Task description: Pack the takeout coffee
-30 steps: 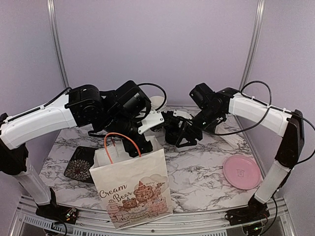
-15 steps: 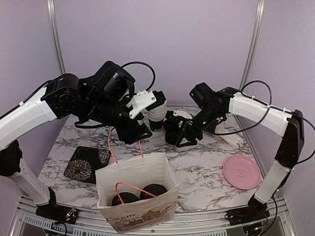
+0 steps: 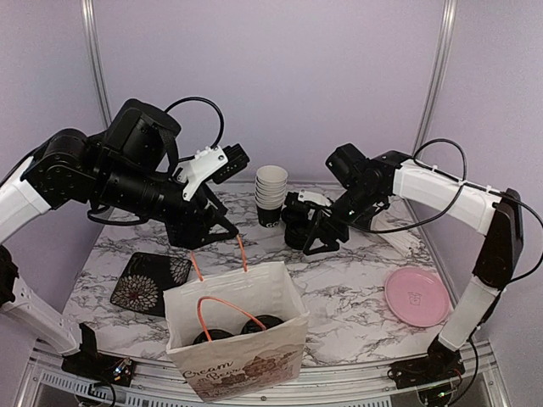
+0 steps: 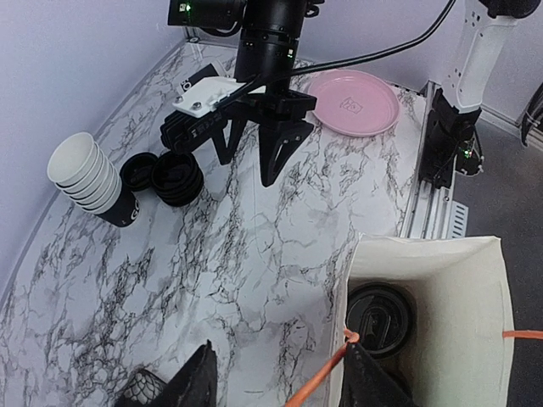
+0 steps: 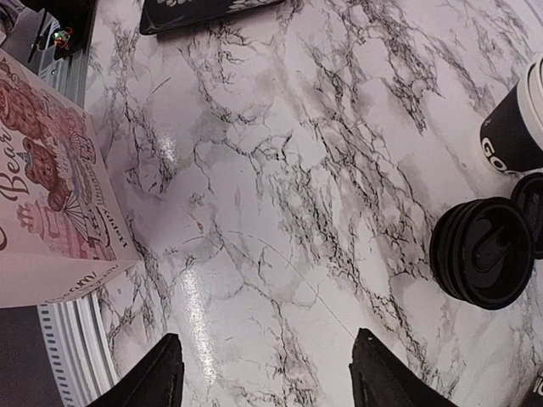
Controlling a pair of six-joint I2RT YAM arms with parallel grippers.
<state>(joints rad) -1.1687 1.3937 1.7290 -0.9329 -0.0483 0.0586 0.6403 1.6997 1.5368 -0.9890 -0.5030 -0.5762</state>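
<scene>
Two takeout coffee cups (image 3: 265, 324) show as black lids deep inside the open paper bag (image 3: 246, 366) at the bottom centre of the overhead view. The left wrist view confirms one lid inside the bag, at that frame's lower right.

A second ago the left arm was down over the bag's mouth. It has since lifted clear and swung to the upper left, and the bag now sits tipped open towards the camera. The left gripper (image 4: 276, 386) hangs well above the bag, fingers apart and holding nothing. One of the bag's orange handles (image 3: 242, 259) runs up between its fingers. This reads as the gripper closing on that handle.

The right gripper (image 5: 267, 377) has not moved. Its fingers are spread and empty, hovering over the marble table (image 3: 339, 288) at mid-frame. Just beside it sits a black lidded shape (image 5: 481, 252), perhaps another coffee, though I cannot tell a cup from loose lids. Behind it stands a stack of nested cups (image 3: 271, 188). A pink plate (image 3: 416, 297) lies at lower right.
</scene>
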